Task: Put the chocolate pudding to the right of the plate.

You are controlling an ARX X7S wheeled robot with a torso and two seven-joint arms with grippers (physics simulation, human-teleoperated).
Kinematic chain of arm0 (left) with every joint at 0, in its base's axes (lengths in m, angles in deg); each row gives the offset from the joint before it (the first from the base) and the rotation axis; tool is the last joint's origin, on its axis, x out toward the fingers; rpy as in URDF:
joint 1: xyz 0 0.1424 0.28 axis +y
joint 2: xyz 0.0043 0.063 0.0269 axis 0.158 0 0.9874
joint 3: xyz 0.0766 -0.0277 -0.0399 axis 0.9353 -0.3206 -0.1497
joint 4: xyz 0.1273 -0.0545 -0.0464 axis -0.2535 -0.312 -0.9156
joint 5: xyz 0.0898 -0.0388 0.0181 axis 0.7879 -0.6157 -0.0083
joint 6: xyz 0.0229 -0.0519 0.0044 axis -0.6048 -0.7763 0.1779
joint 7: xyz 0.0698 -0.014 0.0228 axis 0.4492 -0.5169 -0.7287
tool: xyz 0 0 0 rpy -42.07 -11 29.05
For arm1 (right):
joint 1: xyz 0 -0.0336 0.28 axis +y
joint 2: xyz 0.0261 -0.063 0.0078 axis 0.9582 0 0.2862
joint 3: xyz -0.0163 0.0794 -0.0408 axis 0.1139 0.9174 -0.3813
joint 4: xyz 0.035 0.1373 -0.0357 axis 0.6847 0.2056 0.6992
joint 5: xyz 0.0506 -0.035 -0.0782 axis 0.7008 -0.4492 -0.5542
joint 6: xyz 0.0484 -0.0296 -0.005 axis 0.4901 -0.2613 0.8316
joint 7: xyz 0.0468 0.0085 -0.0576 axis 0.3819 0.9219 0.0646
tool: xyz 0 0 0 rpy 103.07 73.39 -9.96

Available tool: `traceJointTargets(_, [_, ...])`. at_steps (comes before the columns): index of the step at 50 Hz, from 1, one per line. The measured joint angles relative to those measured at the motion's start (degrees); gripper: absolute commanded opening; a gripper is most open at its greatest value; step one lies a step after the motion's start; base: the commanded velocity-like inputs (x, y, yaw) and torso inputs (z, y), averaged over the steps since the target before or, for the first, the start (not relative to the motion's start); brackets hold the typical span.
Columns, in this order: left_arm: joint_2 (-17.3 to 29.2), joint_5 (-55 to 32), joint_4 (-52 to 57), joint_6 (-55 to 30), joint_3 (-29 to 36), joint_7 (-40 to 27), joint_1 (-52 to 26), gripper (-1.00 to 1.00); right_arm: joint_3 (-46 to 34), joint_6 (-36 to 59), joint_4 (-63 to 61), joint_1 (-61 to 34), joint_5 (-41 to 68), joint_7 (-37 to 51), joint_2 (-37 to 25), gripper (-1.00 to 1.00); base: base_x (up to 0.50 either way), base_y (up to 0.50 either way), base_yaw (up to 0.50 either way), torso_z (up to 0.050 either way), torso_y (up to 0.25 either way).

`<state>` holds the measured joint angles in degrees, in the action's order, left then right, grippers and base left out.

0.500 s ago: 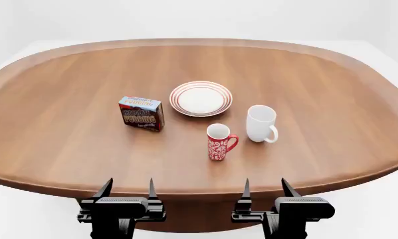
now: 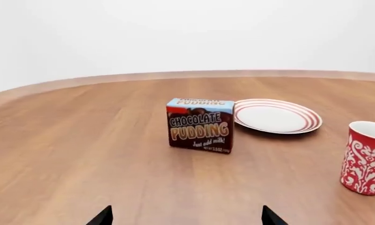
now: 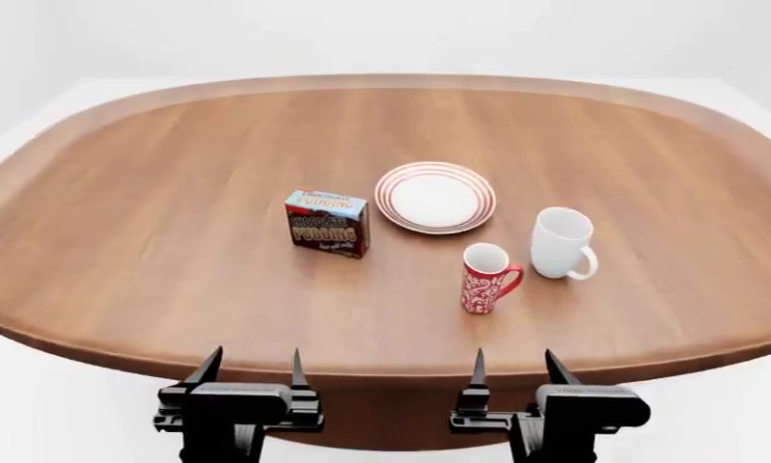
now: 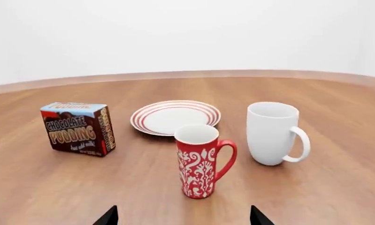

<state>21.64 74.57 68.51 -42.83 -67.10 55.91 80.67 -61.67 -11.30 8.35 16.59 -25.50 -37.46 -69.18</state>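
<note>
The chocolate pudding is a small brown box with a light blue top, upright on the wooden table just left of the plate, a round white plate with red-orange rings. Both show in the left wrist view, pudding and plate, and in the right wrist view, pudding and plate. My left gripper and right gripper are open and empty, held off the table's near edge, well short of the box.
A red patterned mug stands in front of the plate, and a plain white mug stands to the plate's right. The red mug is closest ahead of my right gripper. The table's near edge curves just beyond both grippers.
The pudding, plate and mugs have shifted right and slightly down in the head view, but the view has not moved. The grippers hold the same pose, both open.
</note>
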Motion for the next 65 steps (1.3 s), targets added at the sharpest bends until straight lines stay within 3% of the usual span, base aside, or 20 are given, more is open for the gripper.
traceJointTargets(18, [1.7, -1.3, 1.2, -1.8, 1.8, -1.6, -0.2, 1.00, -2.2, 2.3, -1.7, -0.2, 1.6, 1.7, -1.8, 1.00, 0.00, 0.00, 0.00, 0.000, 0.000])
traceJointTargets(29, [3.6, -5.4, 19.6, -26.2, 0.7, -2.7, -8.8, 1.00, -1.8, 26.1, -21.8, -7.7, 6.2, 3.1, -6.0, 1.00, 0.02, 0.00, 0.00, 0.000, 0.000])
traceJointTargets(38, [4.3, -7.4, 26.4, -35.1, 0.2, -3.3, -12.8, 1.00, -0.8, 35.6, -29.5, -11.5, 9.0, 3.3, -7.7, 1.00, 0.49, 0.00, 0.00, 0.000, 0.000])
traceJointTargets(65, [5.5, -8.7, 28.5, -37.8, 0.9, -4.5, -15.0, 1.00, -0.1, 40.0, -33.1, -13.3, 12.0, 3.4, -9.0, 1.00, 0.50, 0.00, 0.00, 0.000, 0.000])
